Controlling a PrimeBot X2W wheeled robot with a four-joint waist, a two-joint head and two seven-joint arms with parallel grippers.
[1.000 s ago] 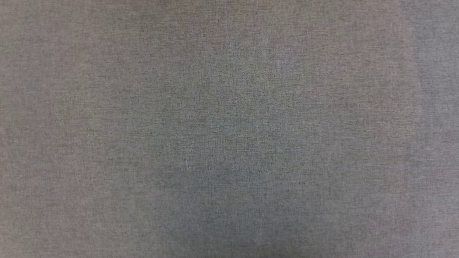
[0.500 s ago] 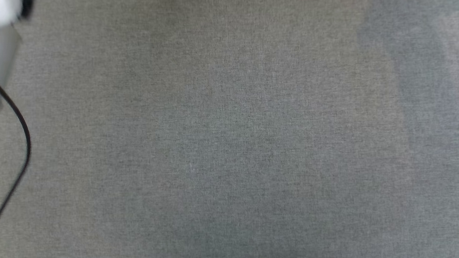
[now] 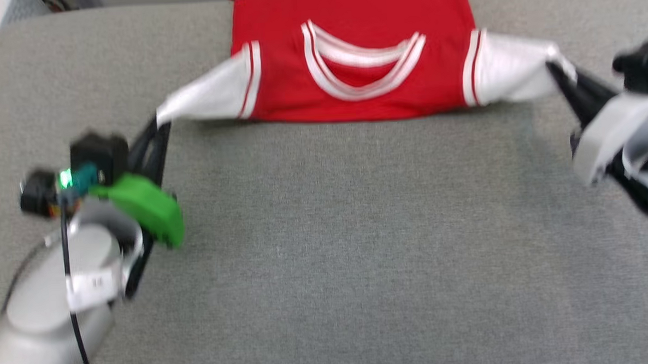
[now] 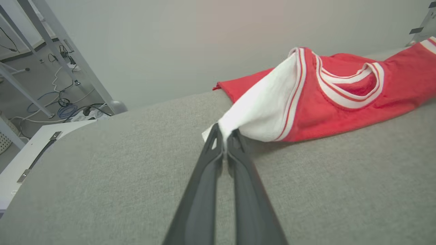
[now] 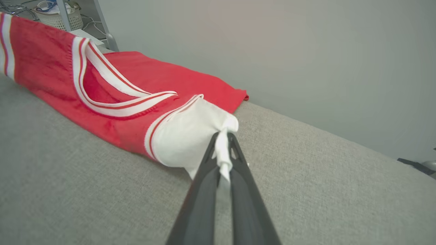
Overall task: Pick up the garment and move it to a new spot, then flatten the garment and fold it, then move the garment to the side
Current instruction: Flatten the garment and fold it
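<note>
The red garment (image 3: 352, 88) with white sleeves and striped trim lies at the far edge of the grey table (image 3: 332, 247), its collar toward me and its lower part hanging out of view past the edge. My left gripper (image 3: 157, 123) is shut on the tip of the left white sleeve (image 4: 259, 112), pulling it outward. My right gripper (image 3: 553, 69) is shut on the tip of the right white sleeve (image 5: 190, 136), also stretched outward. In the left wrist view the garment (image 4: 340, 102) is stretched out; in the right wrist view the garment (image 5: 102, 88) shows its striped neckline.
The grey fabric table reaches from the garment to the near edge. Beyond its far edge are a plain wall (image 4: 204, 41), metal frame legs (image 4: 68, 58) with cables on the floor, and a white basket (image 5: 58, 15).
The head view has shifted: earlier it showed just grey cloth, then a pale arm and cable at the left. Now the garment and both grippers holding its sleeves are in view.
</note>
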